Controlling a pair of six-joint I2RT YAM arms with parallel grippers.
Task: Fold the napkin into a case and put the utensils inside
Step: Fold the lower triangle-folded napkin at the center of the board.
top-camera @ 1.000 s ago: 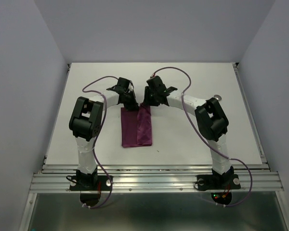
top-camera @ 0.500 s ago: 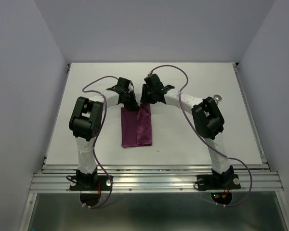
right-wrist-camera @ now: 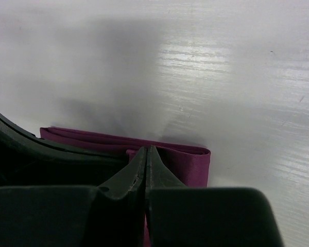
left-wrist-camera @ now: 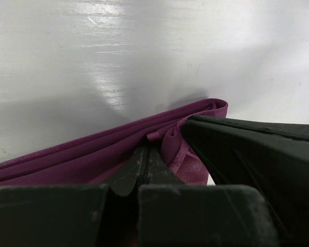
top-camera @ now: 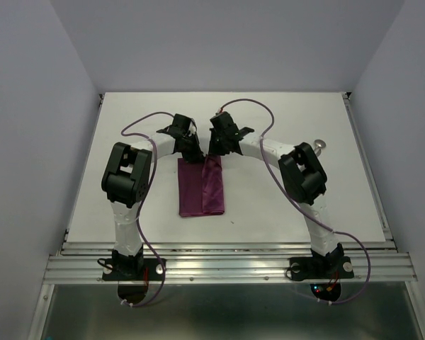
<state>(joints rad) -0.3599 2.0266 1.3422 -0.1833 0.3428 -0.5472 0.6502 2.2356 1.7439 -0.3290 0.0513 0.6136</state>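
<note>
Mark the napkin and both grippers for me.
napkin (top-camera: 197,191), top view, middle of folded cloth.
left gripper (left-wrist-camera: 146,150), left wrist view, shut fingertips pinching cloth.
right gripper (right-wrist-camera: 146,150), right wrist view, shut fingertips at cloth edge.

Left hand (left-wrist-camera: 146,150), right hand (right-wrist-camera: 146,152), both shut

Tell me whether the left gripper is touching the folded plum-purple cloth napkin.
Touching. The left wrist view shows the left gripper shut on a puckered fold at the edge of the plum-purple cloth napkin.
</note>
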